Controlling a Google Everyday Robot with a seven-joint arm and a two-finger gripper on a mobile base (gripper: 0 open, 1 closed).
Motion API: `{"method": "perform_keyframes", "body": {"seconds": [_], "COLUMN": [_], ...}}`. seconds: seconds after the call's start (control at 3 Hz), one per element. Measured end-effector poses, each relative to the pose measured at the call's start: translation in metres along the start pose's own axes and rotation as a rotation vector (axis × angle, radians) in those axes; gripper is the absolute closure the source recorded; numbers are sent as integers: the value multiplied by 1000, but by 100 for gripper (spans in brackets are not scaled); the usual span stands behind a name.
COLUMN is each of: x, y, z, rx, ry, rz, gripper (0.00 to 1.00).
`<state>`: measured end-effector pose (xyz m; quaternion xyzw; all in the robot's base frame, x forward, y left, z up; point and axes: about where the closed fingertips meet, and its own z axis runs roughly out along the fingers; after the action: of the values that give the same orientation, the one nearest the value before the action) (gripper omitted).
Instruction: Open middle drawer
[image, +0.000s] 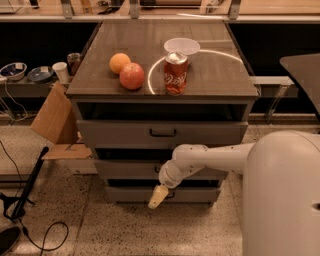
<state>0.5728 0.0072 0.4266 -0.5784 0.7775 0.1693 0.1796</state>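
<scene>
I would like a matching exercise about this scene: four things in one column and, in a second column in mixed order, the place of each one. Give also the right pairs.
Things
1. red can
2. middle drawer
3. gripper
4. cardboard piece

Places
A. leaning at the left side of the cabinet
B. low down, in front of the bottom drawer
C. on the cabinet top, on the camera's side of the white bowl
D. partly hidden behind the robot's arm

Pairs: 1-C, 2-D, 3-B, 4-A
</scene>
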Motion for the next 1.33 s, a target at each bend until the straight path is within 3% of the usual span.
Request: {"method": "perform_keyframes", "body": {"seconds": [1.33], "x": [25], "y": [12], "z": [13], "rx": [-69], "ry": [46], "rz": [23], "gripper": [0]}}
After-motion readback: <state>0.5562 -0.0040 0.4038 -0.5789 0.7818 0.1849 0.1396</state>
